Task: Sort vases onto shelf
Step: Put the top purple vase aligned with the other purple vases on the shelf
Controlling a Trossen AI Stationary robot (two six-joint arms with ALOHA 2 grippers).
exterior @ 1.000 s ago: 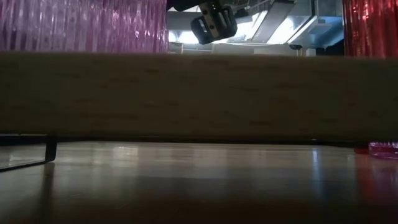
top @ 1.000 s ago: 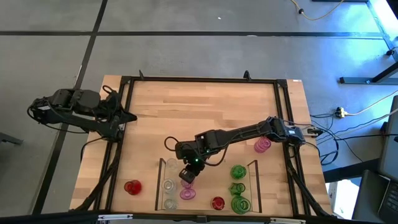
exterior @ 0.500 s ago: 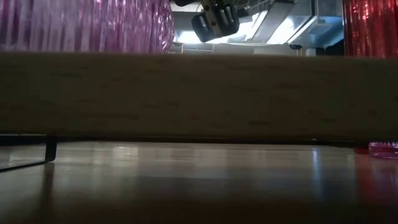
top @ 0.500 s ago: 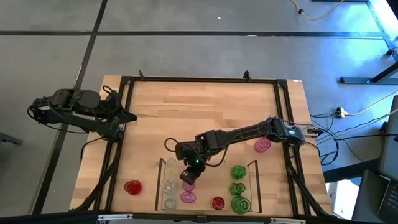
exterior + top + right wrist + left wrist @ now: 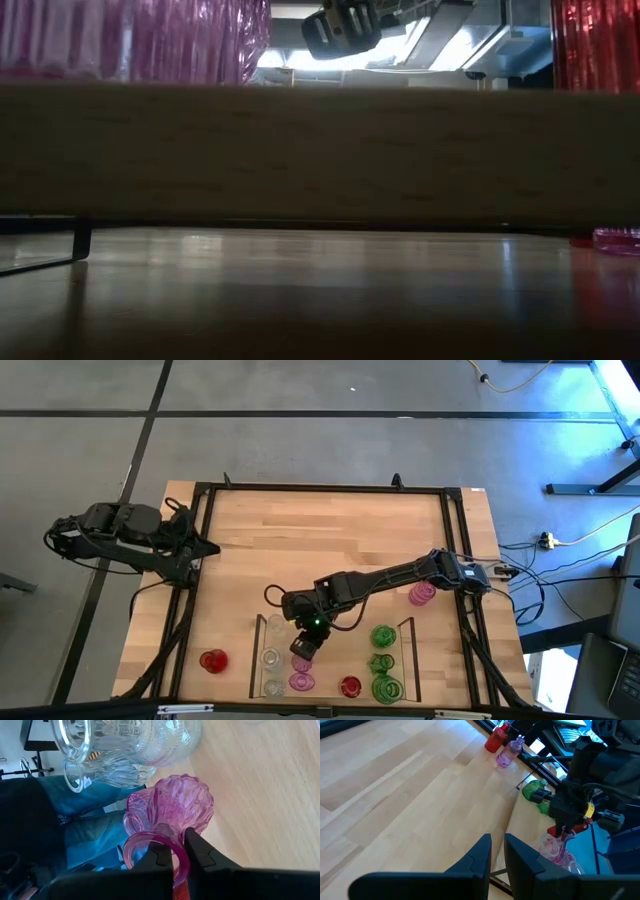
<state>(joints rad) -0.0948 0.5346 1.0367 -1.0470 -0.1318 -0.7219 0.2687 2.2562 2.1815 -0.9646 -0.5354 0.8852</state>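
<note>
My right gripper (image 5: 303, 647) is shut on a pink ribbed vase (image 5: 182, 805) over the shelf (image 5: 407, 650), a low dark-edged frame near the table's near edge. In the shelf stand three clear vases (image 5: 271, 670), a pink one (image 5: 300, 679), a red one (image 5: 349, 686) and three green ones (image 5: 383, 660). Another pink vase (image 5: 421, 594) and a red one (image 5: 212, 660) stand outside it on the table. My left gripper (image 5: 205, 547) waits slightly open at the table's left edge, touching nothing. My right gripper pinches the pink vase's rim (image 5: 181, 862) between its two fingers, one finger inside the mouth and one outside. The fingers come from above, pointing down. The vase hangs upright below them; whether its base touches the shelf floor I cannot tell.
The clear vases (image 5: 125, 750) and the other pink vase (image 5: 136, 815) stand close beside the held one. A black frame (image 5: 320, 488) rims the tabletop. In the low view a wooden board (image 5: 320, 150) blocks most of the sight.
My right gripper has gone a little toward the table's near edge with the pink vase, staying shut on it over the shelf.
</note>
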